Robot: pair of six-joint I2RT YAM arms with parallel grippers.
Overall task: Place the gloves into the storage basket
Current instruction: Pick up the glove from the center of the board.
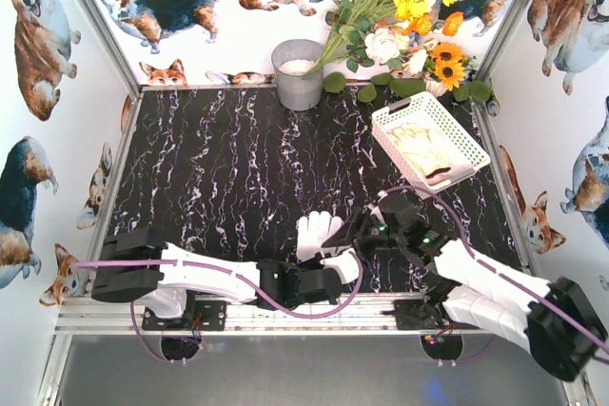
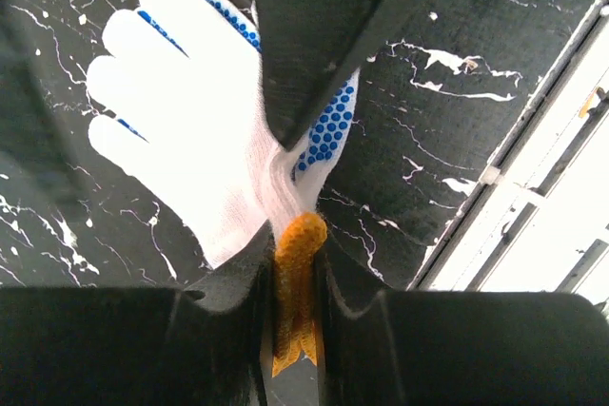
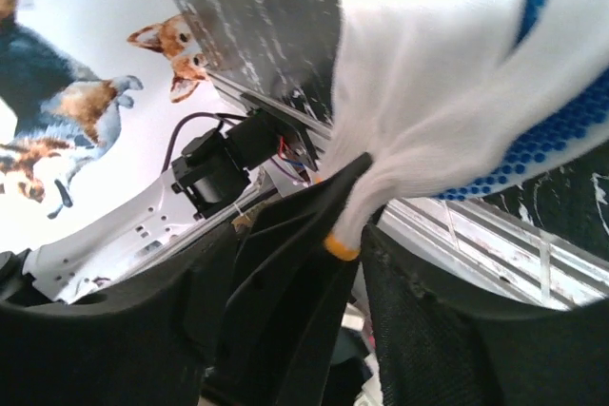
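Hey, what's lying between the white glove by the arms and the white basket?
Nothing loose. The top view shows only bare black marbled tabletop between the glove and the storage basket; the right arm's purple cable loops just beside that stretch.

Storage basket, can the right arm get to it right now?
Probably yes: the storage basket sits just beyond the right gripper on its side, open-topped, with only bare table between.

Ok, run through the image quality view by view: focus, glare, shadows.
Top external: sharp and evenly lit, no hard shadows on the table. Left wrist: the dotted glove is crisp, the gripper fingers near the lens are soft, the rail is blown out. Right wrist: the dotted glove is close, blurred and overexposed.
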